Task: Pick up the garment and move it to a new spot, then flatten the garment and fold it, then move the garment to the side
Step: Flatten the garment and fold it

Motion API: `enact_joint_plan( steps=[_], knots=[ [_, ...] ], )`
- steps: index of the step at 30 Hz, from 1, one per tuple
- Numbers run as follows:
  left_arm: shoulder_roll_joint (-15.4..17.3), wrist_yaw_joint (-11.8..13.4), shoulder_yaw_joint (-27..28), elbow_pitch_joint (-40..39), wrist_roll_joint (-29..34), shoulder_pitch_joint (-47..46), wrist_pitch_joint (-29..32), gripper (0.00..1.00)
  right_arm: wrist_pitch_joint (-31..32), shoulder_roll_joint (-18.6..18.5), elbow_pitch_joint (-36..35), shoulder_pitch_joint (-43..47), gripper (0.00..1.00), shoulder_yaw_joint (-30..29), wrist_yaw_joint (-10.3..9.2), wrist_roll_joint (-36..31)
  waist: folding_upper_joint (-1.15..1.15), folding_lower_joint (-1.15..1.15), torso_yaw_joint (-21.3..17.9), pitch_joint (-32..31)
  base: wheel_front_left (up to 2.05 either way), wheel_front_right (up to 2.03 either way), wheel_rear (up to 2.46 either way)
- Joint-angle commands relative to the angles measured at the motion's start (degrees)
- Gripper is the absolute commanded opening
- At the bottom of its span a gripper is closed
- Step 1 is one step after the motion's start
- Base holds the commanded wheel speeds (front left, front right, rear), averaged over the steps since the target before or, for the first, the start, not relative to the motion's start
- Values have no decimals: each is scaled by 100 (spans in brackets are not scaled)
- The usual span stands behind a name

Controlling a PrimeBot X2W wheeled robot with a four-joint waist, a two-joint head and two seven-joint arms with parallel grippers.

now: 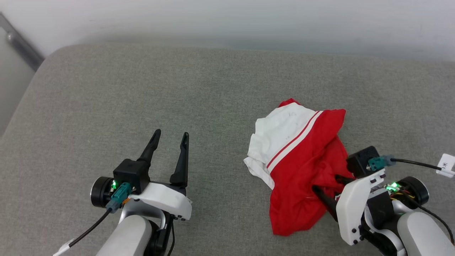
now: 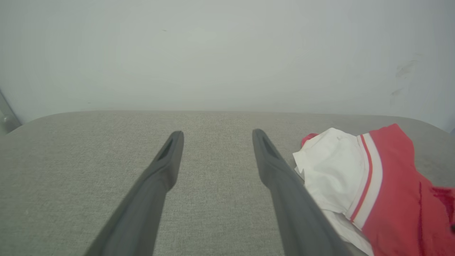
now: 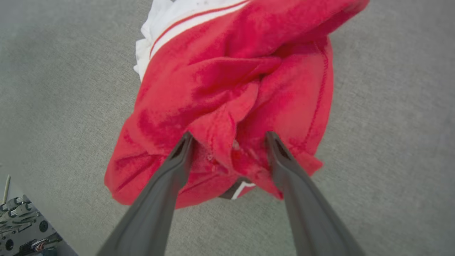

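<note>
On grey cushion [image 1: 177,89]: garment [image 1: 302,149] crumpled | right end effector [image 3: 229,137] wide, straddling red fold | left end effector [image 1: 171,133] wide, beside it

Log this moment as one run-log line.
garment: crumpled on grey cushion | right gripper: open, astride red fold | left gripper: open, over cushion

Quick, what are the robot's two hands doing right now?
Left gripper: open, holding nothing, over the grey cushion.
Right gripper: open, straddling a fold of the red jersey, not clamped on it.
</note>
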Motion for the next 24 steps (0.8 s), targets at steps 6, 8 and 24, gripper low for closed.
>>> enact_joint_plan(
  steps=[6,8,24],
  knots=[
    [-18,-8,88,57,48,-64,-64,100,10,-192,-87,-193,0,57,-2,219,0,-1,-54,7,0,0,0],
    [-27,0,111,68,49,-49,-69,100,-96,-208,-192,-182,0,-138,-2,175,0,-1,-112,-22,0,0,0],
    [9,5,153,96,26,119,-88,100,-856,1153,471,1981,0,-2592,-2,-149,0,-1,-404,-253,0,0,0]
  ],
)
